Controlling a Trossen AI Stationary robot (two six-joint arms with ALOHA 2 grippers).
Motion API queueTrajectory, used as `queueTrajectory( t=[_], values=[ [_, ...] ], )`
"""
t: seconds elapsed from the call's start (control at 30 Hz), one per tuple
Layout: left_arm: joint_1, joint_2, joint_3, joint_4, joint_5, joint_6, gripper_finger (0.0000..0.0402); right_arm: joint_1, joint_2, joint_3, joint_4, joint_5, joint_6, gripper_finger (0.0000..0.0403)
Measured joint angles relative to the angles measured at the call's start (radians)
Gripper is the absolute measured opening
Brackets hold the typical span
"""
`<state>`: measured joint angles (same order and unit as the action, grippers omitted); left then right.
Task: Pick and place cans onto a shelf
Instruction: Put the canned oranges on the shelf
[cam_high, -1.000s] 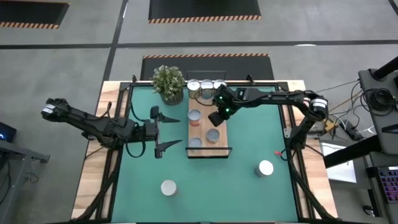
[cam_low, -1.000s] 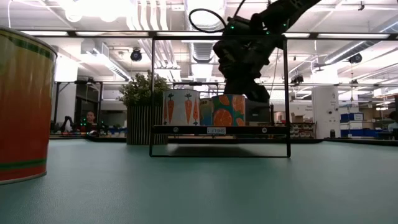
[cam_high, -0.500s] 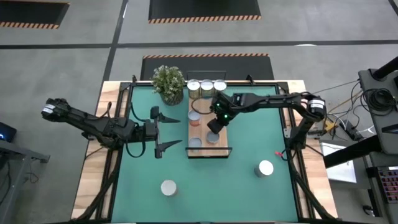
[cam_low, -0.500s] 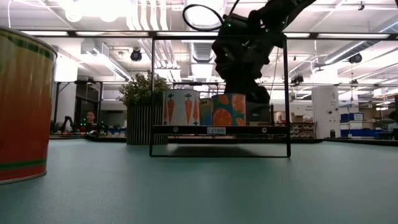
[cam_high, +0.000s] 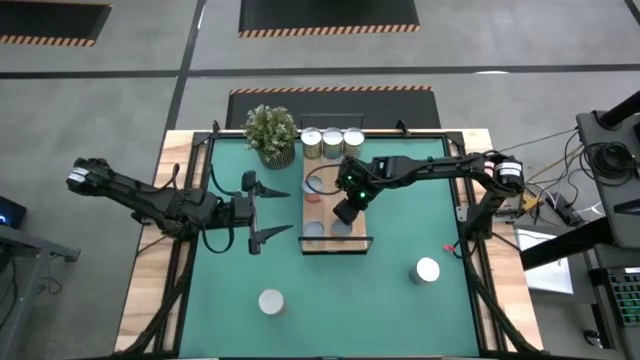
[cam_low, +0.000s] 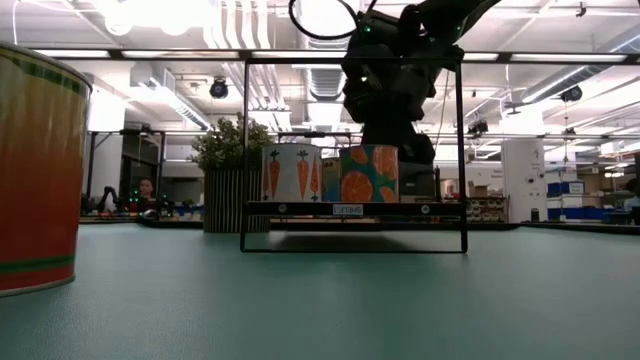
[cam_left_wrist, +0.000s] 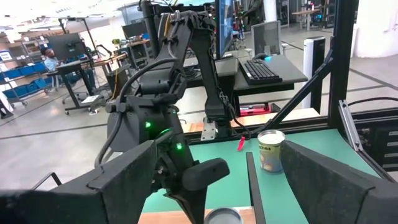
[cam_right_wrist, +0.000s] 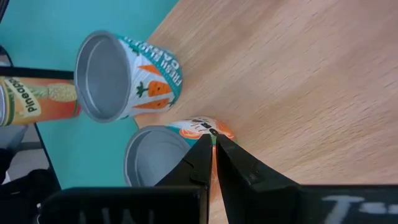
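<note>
The shelf (cam_high: 360, 222), a light wooden board in a black wire frame, stands on the green mat. On it stand a carrot-labelled can (cam_right_wrist: 118, 74), an orange-labelled can (cam_right_wrist: 155, 163) and a third can (cam_high: 313, 229). My right gripper (cam_right_wrist: 214, 149) is shut, its tips just over the orange-labelled can (cam_low: 368, 172), holding nothing. Three more cans (cam_high: 333, 140) stand at the far edge beside the plant. Loose cans stand on the mat at the near right (cam_high: 427, 270) and near middle (cam_high: 271, 301). My left gripper (cam_high: 255, 211) hangs wide open left of the shelf. My right gripper slants down from the table's right and far side, with its shut fingertips (cam_right_wrist: 211, 138) in front of the orange-labelled can's side near its top. Whether they touch the can I cannot tell. The can stands upright on the shelf board.
A potted green plant (cam_high: 271, 133) stands at the far left of the mat. The shelf's black wire frame (cam_low: 462, 150) rises around the board. One can (cam_low: 35, 170) stands close to the low camera. Bare green mat lies near and right of the shelf.
My right gripper, still shut, has gone toward the table's near edge and a little left along the shelf, and now covers the orange-labelled can in the high view. The orange-labelled can has moved a little toward the shelf's near end; the other cans have stayed in place.
</note>
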<state>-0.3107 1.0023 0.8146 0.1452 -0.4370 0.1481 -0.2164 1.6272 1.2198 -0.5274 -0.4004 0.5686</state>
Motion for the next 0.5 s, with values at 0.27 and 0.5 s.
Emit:
queueTrajectory(
  t=[0.27,0.5],
  values=[
    [0.000,0.000,0.000,0.000,0.001,-0.004,0.0322,0.018,-0.001,0.000,0.000,0.000,0.000,0.0013],
    [0.000,0.000,0.000,-0.001,0.001,-0.004,0.0322,0.025,-0.002,0.000,0.000,0.000,0.000,0.0013]
  ],
)
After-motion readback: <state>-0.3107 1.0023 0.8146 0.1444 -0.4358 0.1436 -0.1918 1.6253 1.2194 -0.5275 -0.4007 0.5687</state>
